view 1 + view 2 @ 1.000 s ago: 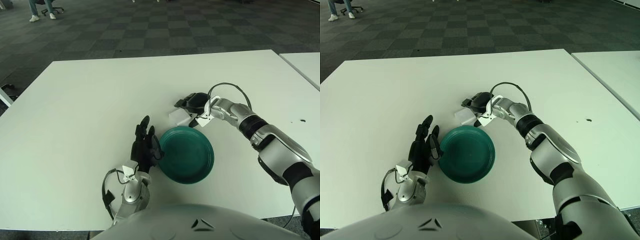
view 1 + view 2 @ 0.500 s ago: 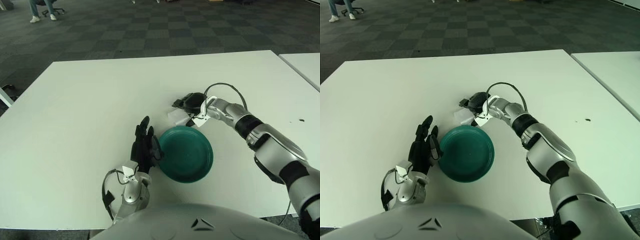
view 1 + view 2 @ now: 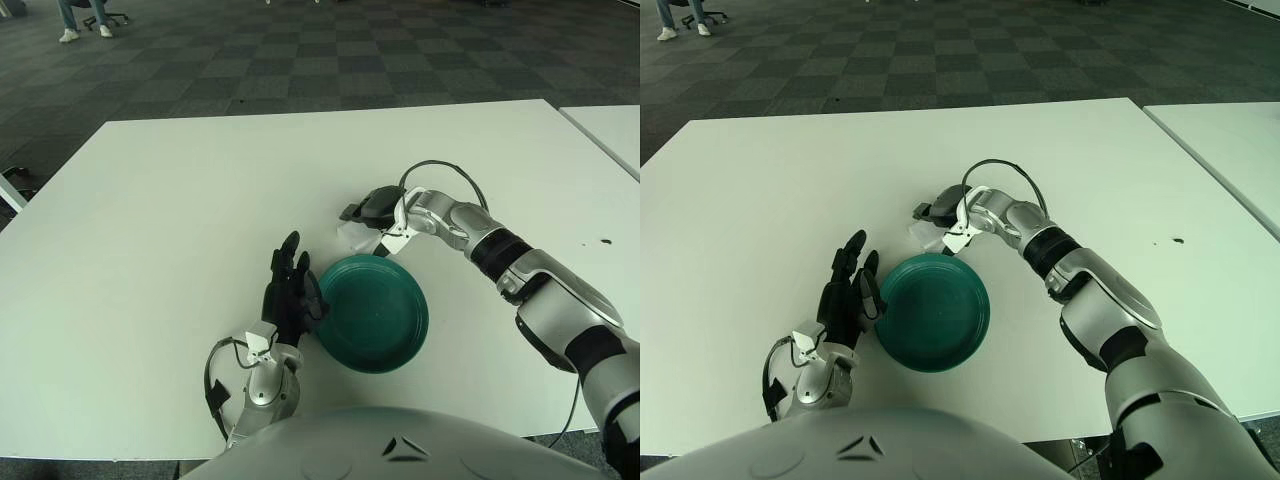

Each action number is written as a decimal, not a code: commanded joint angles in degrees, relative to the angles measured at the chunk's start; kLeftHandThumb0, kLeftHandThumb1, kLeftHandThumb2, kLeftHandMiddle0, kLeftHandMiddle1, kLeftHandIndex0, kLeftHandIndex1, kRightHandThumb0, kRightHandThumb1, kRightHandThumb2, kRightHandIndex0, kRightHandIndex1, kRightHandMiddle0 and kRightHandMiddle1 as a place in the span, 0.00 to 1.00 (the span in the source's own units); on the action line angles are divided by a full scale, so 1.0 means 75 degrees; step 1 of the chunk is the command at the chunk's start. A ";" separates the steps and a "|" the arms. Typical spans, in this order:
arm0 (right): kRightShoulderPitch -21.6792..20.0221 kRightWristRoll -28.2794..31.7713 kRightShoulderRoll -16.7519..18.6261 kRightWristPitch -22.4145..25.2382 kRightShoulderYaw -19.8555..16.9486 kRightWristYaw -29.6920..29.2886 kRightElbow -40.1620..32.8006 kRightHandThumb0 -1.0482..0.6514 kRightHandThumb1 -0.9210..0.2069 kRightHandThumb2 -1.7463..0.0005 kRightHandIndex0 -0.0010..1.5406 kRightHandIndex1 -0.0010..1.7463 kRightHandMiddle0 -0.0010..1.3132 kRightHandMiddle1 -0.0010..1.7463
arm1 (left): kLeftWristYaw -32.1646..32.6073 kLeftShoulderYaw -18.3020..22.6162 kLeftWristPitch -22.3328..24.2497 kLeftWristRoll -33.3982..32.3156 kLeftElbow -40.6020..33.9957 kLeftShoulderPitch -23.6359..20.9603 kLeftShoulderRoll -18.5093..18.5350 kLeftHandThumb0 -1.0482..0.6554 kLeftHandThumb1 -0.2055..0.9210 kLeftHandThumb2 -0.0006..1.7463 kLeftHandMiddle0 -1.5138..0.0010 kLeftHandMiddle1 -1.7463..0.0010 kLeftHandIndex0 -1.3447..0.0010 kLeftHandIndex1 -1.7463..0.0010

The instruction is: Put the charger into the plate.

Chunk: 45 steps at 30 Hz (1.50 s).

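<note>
charger (image 3: 355,234): a small white block on the table, just beyond the far rim of the plate, outside it. It shows directly under the dark fingers of the right hand; only its pale near side is visible, the rest is hidden by the hand.
right hand (image 3: 372,206): reached in from the robot's right, over the charger. Its dark fingers (image 3: 940,207) are bent down around the charger's top. They appear to be touching it, but a firm grasp cannot be confirmed from either view, and it cannot be told whether the charger is lifted off the table.
cable (image 3: 438,167): a thin dark loop arching above the right wrist.
plate (image 3: 414,318): round, dark green, lying flat on the table near the robot's body, nothing inside it. Its far edge is just beside the charger, its left edge just beside the left hand.
left hand (image 3: 291,291): at the plate's left rim, fingers (image 3: 288,247) extended upward and loosely together, holding nothing. Contact with the rim cannot be told.
table (image 3: 150,220): broad white surface carrying the plate and charger.
second table (image 3: 610,125): 1 white corner showing at the right edge, apart from the main one.
floor (image 3: 300,50): dark checkered carpet beyond the table's far edge.
</note>
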 commanded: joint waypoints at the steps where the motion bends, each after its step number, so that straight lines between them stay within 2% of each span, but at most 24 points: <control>1: 0.0030 -0.0028 0.0104 -0.0029 0.0071 0.0327 -0.0122 0.18 0.00 0.75 0.17 0.01 0.00 0.22 | 0.0103 -0.0231 -0.0001 0.0084 0.0178 -0.0021 -0.0539 0.05 1.00 0.61 0.84 1.00 1.00 0.71; 9: -0.0059 -0.0048 0.0226 0.0083 0.0124 0.0654 -0.0079 0.17 0.00 0.75 0.20 0.01 0.00 0.25 | 0.0172 -0.0288 -0.0062 0.0090 0.0283 -0.0048 -0.0600 0.04 1.00 0.61 0.84 1.00 1.00 0.72; 17: -0.0086 -0.0011 0.0265 0.0073 0.0086 0.0741 -0.0112 0.15 0.00 0.75 0.23 0.01 0.00 0.34 | 0.0201 -0.0323 -0.0238 0.0049 0.0408 -0.0100 -0.0661 0.04 1.00 0.61 0.84 1.00 1.00 0.71; 26: 0.0086 0.0067 0.0217 0.0208 0.0039 0.0949 -0.0402 0.14 0.00 0.76 0.32 0.04 0.00 0.51 | 0.0332 -0.0385 -0.0421 0.0147 0.0460 -0.0116 -0.0682 0.04 1.00 0.62 0.83 1.00 1.00 0.70; 31: 0.0337 0.0020 0.0202 0.0353 0.0023 0.0762 -0.0560 0.15 0.00 0.77 0.37 0.06 0.01 0.56 | 0.0359 -0.0424 -0.0349 0.0139 0.0381 -0.0104 -0.0645 0.03 1.00 0.62 0.83 1.00 1.00 0.71; 32: 0.0476 -0.0062 0.0252 0.0365 0.0069 0.0463 -0.0484 0.16 0.00 0.78 0.37 0.10 0.01 0.57 | 0.0349 -0.0426 -0.0309 0.0140 0.0345 -0.0098 -0.0616 0.03 1.00 0.62 0.84 1.00 1.00 0.71; 34: 0.0625 -0.0162 0.0316 0.0380 0.0128 0.0109 -0.0379 0.19 0.00 0.79 0.27 0.40 0.02 0.66 | 0.0336 -0.0424 -0.0268 0.0142 0.0310 -0.0094 -0.0584 0.04 1.00 0.61 0.84 1.00 1.00 0.73; 35: 0.0662 -0.0208 0.0354 0.0373 0.0158 -0.0079 -0.0287 0.20 0.00 0.79 0.25 0.45 0.02 0.67 | 0.0326 -0.0421 -0.0251 0.0140 0.0295 -0.0095 -0.0568 0.04 1.00 0.61 0.84 1.00 1.00 0.73; 36: 0.0677 -0.0236 0.0375 0.0367 0.0176 -0.0197 -0.0229 0.21 0.00 0.79 0.22 0.56 0.03 0.71 | 0.0320 -0.0420 -0.0241 0.0138 0.0286 -0.0095 -0.0560 0.04 1.00 0.61 0.84 1.00 1.00 0.74; 39: 0.0702 -0.0270 0.0298 0.0193 0.0140 -0.0736 -0.0190 0.24 0.00 0.79 0.18 0.80 0.04 0.80 | 0.0279 -0.0416 -0.0234 0.0089 0.0260 -0.0090 -0.0544 0.05 1.00 0.60 0.85 1.00 1.00 0.75; 40: 0.0708 -0.0332 0.0263 0.0103 0.0162 -0.1010 -0.0176 0.30 0.00 0.77 0.18 0.87 0.09 0.86 | 0.0256 -0.0411 -0.0244 0.0054 0.0248 -0.0087 -0.0541 0.05 1.00 0.60 0.85 1.00 1.00 0.75; 41: 0.0707 -0.0379 0.0244 0.0045 0.0189 -0.1200 -0.0154 0.34 0.00 0.75 0.20 0.92 0.13 0.90 | 0.0241 -0.0407 -0.0251 0.0031 0.0241 -0.0085 -0.0539 0.06 1.00 0.59 0.85 1.00 1.00 0.75; 44: 0.0720 -0.0645 0.0154 -0.0168 0.0352 -0.1919 -0.0012 0.38 0.01 0.73 0.23 0.97 0.16 0.95 | 0.0222 -0.0403 -0.0293 -0.0012 0.0231 -0.0065 -0.0549 0.06 1.00 0.59 0.85 1.00 1.00 0.75; 45: 0.0724 -0.0759 0.0123 -0.0243 0.0412 -0.2184 0.0026 0.39 0.04 0.70 0.26 0.98 0.19 0.96 | 0.0221 -0.0405 -0.0309 -0.0024 0.0220 -0.0051 -0.0555 0.06 1.00 0.58 0.85 1.00 1.00 0.75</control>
